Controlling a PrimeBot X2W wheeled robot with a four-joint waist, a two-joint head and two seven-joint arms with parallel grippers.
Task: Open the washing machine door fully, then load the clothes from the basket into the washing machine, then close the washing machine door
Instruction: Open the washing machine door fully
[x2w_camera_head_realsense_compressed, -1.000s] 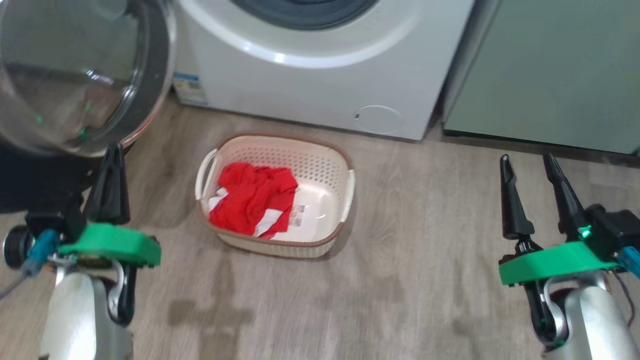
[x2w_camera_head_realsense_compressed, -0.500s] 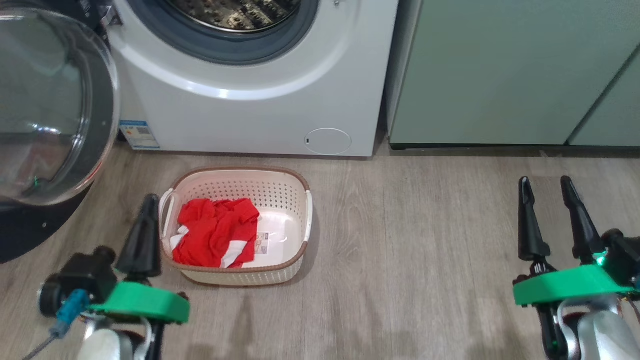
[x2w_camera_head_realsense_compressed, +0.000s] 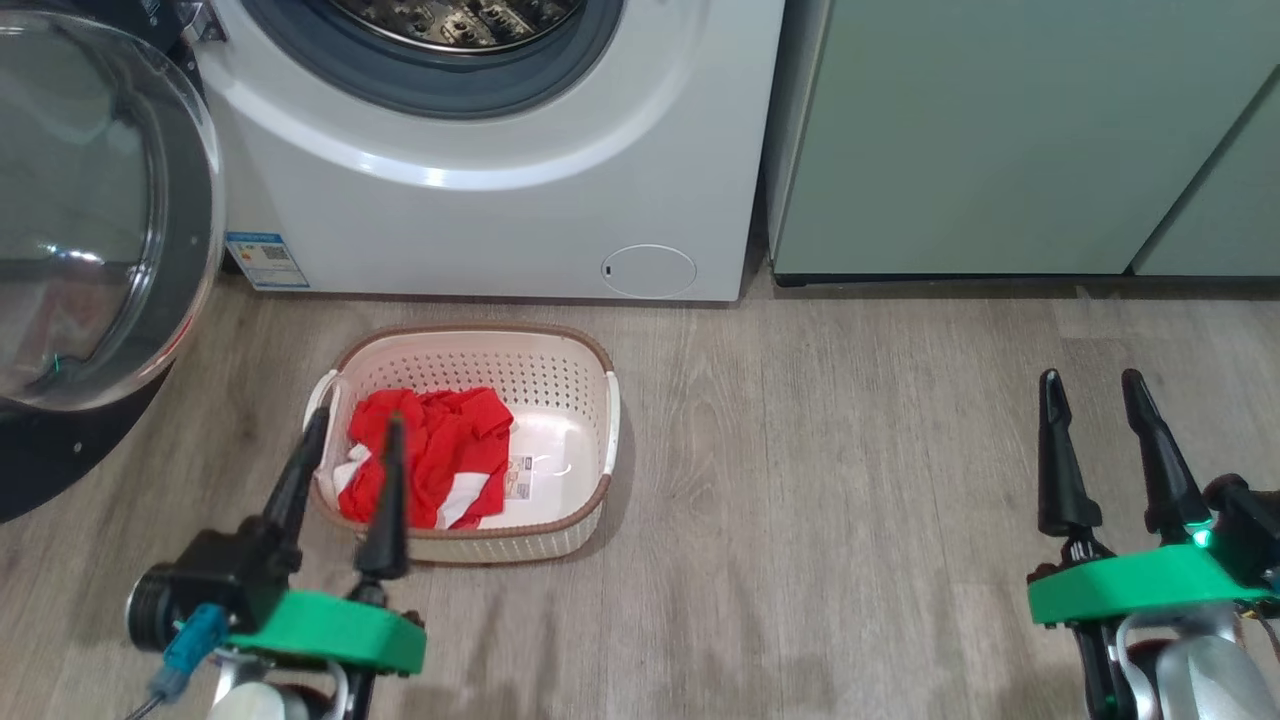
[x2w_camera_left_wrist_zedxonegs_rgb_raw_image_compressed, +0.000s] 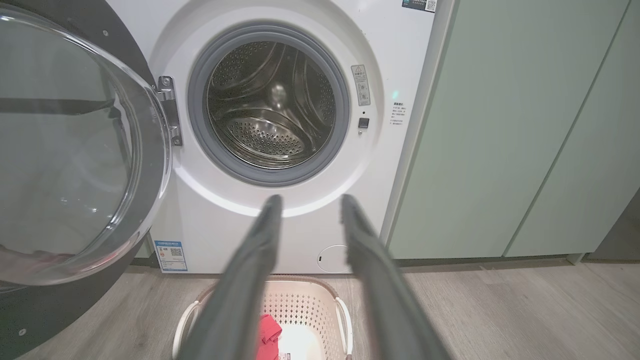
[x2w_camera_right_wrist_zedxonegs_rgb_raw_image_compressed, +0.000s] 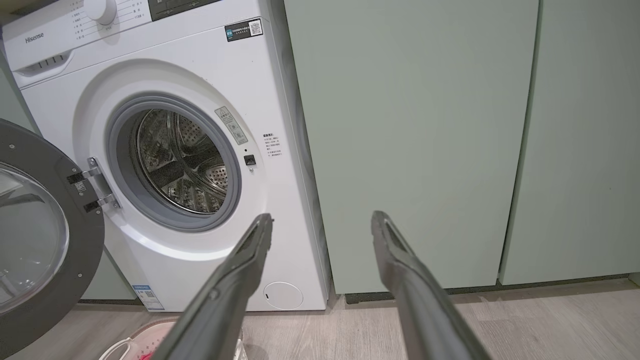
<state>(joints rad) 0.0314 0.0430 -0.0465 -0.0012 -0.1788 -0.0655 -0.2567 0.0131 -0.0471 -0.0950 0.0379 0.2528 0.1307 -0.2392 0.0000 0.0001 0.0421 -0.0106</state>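
1. Head view: the washing machine stands at 12 o'clock with its steel drum exposed. The washing machine door hangs swung wide at 9 o'clock. The basket sits on the wood-look floor just in front of the machine, at 8 o'clock of centre. The clothes lie bunched at 9 o'clock inside it. The left gripper, at 7 o'clock, overlaps the basket's near-left rim; contact cannot be told. Its fingers are spread and empty. The right gripper, at 4 o'clock, is well apart from the basket, fingers parted, holding nothing. Pale green cabinets stand at 2 o'clock.
2. Left wrist view: the left gripper's fingers rise from 6 o'clock with a clear gap and nothing pinched. The drum is at 11 o'clock and the door at 9 o'clock. The basket is at 6 o'clock, with a scrap of the red clothes between the fingers.
3. Right wrist view: the right gripper's fingers stand wide apart at 6 o'clock, empty. The machine is at 10 o'clock, the door at 8 o'clock and the basket's rim at 7 o'clock.
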